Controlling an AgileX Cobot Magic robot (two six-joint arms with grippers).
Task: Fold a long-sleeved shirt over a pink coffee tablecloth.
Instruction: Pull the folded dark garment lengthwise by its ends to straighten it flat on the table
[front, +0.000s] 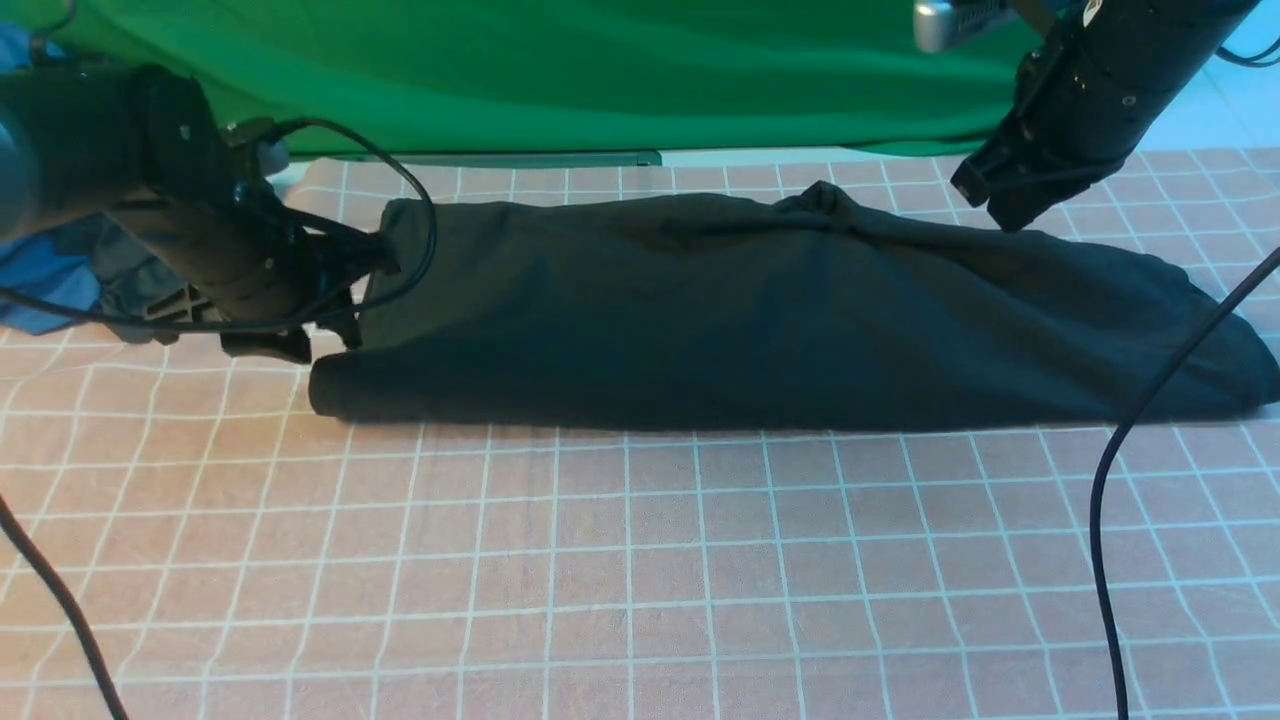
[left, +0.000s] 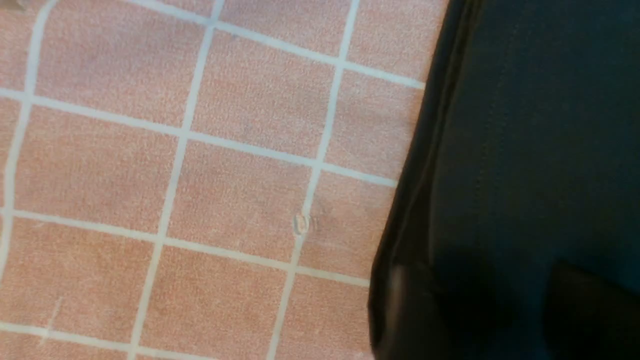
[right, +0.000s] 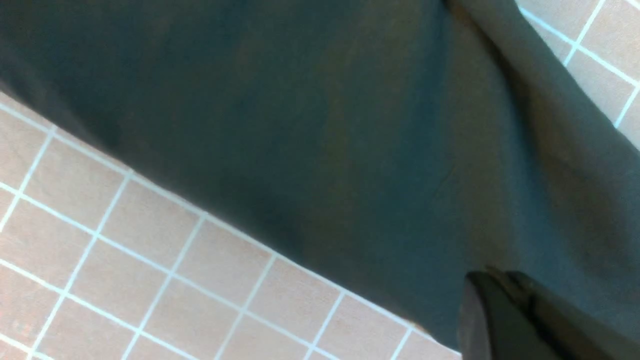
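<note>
Where left gripper (front: 365, 295) met long-sleeved shirt (front: 780, 320), contact was obscured.
Jaws stood apart; right gripper (front: 1000, 210), above shirt, was closed.

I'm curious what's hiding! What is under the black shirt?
The pink tablecloth with white squares shows all around the black shirt and runs under it. The shirt covers that part, so whether anything else lies beneath cannot be seen.

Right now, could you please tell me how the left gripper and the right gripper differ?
The left gripper has its fingers spread apart, while the right gripper is shut. The left one sits low at the left end of the long-sleeved shirt. The right one is raised over the shirt's right part. Both are black, and neither holds the shirt, which lies on the pink coffee tablecloth.
</note>
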